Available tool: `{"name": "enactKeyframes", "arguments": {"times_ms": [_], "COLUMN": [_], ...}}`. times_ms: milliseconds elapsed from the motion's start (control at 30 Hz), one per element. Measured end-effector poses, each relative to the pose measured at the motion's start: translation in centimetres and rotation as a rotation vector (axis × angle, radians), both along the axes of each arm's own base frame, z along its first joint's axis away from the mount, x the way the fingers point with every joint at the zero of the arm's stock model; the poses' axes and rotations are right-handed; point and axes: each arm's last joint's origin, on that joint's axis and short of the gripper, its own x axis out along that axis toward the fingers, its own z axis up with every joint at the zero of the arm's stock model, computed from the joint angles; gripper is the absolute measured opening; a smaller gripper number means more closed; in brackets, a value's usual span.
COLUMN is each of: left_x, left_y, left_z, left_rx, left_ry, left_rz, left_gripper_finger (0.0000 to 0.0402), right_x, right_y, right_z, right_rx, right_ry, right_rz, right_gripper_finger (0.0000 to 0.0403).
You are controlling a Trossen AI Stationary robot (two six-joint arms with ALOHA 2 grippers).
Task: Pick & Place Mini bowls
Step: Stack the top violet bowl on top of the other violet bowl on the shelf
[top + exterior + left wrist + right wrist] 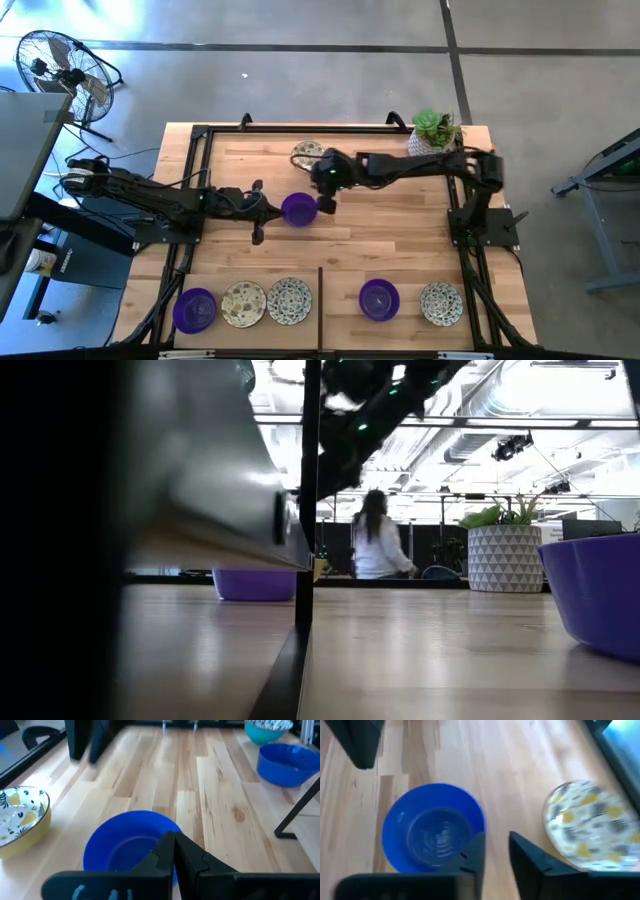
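Note:
A purple mini bowl stands upright on its base in the middle of the wooden table; it is also in the right wrist view. My right gripper hovers open over its far-right rim, with nothing between the fingers. My left gripper is shut, its tips at the bowl's left rim. A patterned mini bowl sits toward the far edge. My left gripper points its shut fingertips level from the table's left at the purple bowl's left rim. Whether they touch the rim, I cannot tell. The bowl stands flat on the table.
Along the near edge sit a purple bowl, two patterned bowls, another purple bowl and a patterned bowl. A white pot with a green plant stands at the far right. A person is in the room behind.

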Motion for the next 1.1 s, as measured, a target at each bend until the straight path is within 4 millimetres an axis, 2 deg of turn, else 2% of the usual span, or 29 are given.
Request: {"name": "enactKeyframes", "arguments": {"times_ms": [67,133,267,400,500,600,733,900,1000,1100], "left_x": [0.3,0.6,1.6,2.8,4.0,5.5,7.5,9.9,10.8,11.4], "left_y": [0.0,-0.1,-0.2,-0.2,-0.2,-0.4,-0.5,-0.6,-0.7,-0.7], "left_z": [0.5,1.2,2.3,4.0,4.1,3.9,2.4,1.0,-0.2,-1.2], "left_rx": [0.011,0.021,0.027,0.008,0.009,0.007,0.008,0.047,0.061,0.08], "left_ry": [0.034,0.073,0.182,0.238,0.337,0.408,0.536,0.625,0.687,0.741], "left_rz": [-0.006,-0.026,-0.04,-0.022,-0.013,-0.023,-0.029,-0.029,-0.031,-0.026], "left_gripper_finger": [0.0,0.0,0.0001,0.0001,0.0003,0.0025,0.008,0.0149,0.017,0.0172], "right_x": [-1.5,-3.2,-7.1,-10.5,-12.7,-14.5,-16.1,-16.7,-16.7,-16.7], "right_y": [0.2,0.5,1.1,1.9,2.3,2.6,2.8,3.0,3.0,3.1], "right_z": [0.4,0.2,-1.4,-3.0,-3.8,-4.1,-4.3,-4.0,-4.2,-4.2], "right_rx": [-0.029,-0.042,-0.048,-0.059,-0.085,-0.083,-0.091,-0.095,-0.097,-0.103], "right_ry": [-0.052,-0.138,-0.314,-0.47,-0.564,-0.618,-0.637,-0.653,-0.636,-0.63], "right_rz": [0.007,0.007,-0.041,-0.097,-0.111,-0.111,-0.116,-0.108,-0.086,-0.064], "right_gripper_finger": [0.0025,0.0008,0.0028,0.0022,0.0006,0.0005,0.0007,0.0003,0.0003,0.0001]}}
